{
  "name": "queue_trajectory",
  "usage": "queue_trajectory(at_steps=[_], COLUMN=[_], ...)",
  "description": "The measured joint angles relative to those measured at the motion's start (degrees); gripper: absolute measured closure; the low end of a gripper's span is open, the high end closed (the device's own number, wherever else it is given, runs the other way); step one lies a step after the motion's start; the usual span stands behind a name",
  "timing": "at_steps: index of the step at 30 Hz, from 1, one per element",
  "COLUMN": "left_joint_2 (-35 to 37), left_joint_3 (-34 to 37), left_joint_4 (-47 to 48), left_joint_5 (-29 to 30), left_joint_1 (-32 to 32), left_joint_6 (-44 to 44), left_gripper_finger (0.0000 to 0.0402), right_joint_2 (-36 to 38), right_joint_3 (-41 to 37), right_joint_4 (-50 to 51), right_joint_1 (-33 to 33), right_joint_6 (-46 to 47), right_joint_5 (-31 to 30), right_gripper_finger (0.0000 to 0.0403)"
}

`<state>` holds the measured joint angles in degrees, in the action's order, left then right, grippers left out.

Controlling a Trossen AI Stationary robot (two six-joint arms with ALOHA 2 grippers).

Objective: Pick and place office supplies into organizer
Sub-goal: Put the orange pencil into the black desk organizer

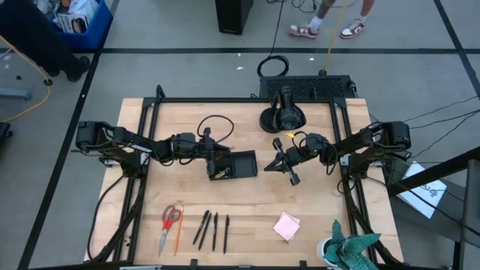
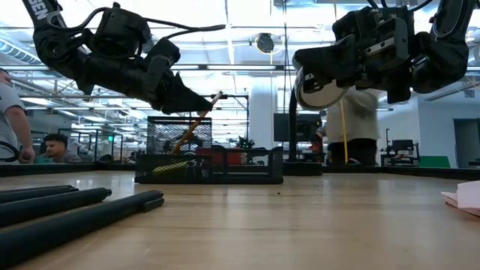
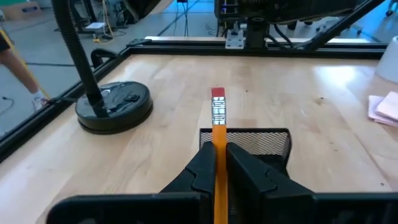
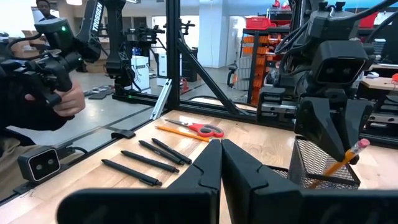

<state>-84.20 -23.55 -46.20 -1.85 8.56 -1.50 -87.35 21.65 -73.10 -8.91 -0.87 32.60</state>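
My left gripper [image 1: 218, 162] hovers over the left end of the organizer [image 1: 241, 163], a black mesh tray, and is shut on an orange pencil [image 3: 218, 134]. A yellow-green piece [image 2: 175, 169] lies inside the tray. My right gripper [image 1: 277, 163] hangs shut and empty just right of the organizer, above the table. Red-handled scissors [image 1: 171, 220], another orange pencil [image 1: 178, 234] and several black pens [image 1: 213, 229] lie flat near the near edge. The pink sticky-note pad [image 1: 286, 225] lies to their right. My left gripper pinches the orange pencil's shaft [image 3: 219, 155] between its two fingers, coming from the table's left and slanting down. The red eraser end [image 3: 217, 93] sticks out past the fingertips. The pencil is tilted, its lower part [image 2: 182, 141] reaching into the organizer; whether it touches bottom I cannot tell.
The round black desk-lamp base [image 1: 280, 118] with its post stands behind the organizer. A teal plant stands at the near right corner. A black frame [image 1: 150, 105] runs along the table's edges. People stand and sit beyond the table.
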Motion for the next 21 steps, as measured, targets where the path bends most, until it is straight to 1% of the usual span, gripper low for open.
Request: queue_trajectory(at_steps=[3, 10, 13, 16, 18, 19, 21], left_joint_2=[0.00, 0.00, 0.00, 0.00, 0.58, 1.60, 3.48], left_joint_3=[0.00, -0.02, -0.84, -2.88, -5.91, -7.97, -15.02], left_joint_4=[-0.17, -0.60, -0.62, -0.06, 3.35, 7.71, 21.25], left_joint_5=[-0.99, -0.93, 0.88, 3.04, 5.18, 6.58, 9.71], left_joint_1=[-0.03, -0.25, -0.70, -1.26, -2.12, -2.75, -4.58], left_joint_6=[1.06, 2.50, 2.07, 1.89, 1.80, 1.83, 1.91], left_gripper_finger=[0.0352, 0.0284, 0.0262, 0.0250, 0.0248, 0.0248, 0.0250], right_joint_2=[0.00, 0.00, 0.00, 0.00, 0.00, 0.00, 0.00], right_joint_3=[0.00, 0.00, 0.00, 0.00, 0.00, 0.00, 0.00], right_joint_4=[0.00, 0.00, 0.00, 0.00, -0.01, 0.00, 0.00], right_joint_1=[0.00, 0.00, 0.00, 0.00, 0.00, 0.00, 0.00], right_joint_6=[0.12, 0.18, 0.18, 0.18, 0.18, 0.19, 0.22], right_joint_5=[0.01, 0.22, 0.22, 0.22, 0.22, 0.22, 0.23], right_gripper_finger=[0.0399, 0.0399, 0.0399, 0.0399, 0.0399, 0.0399, 0.0399])
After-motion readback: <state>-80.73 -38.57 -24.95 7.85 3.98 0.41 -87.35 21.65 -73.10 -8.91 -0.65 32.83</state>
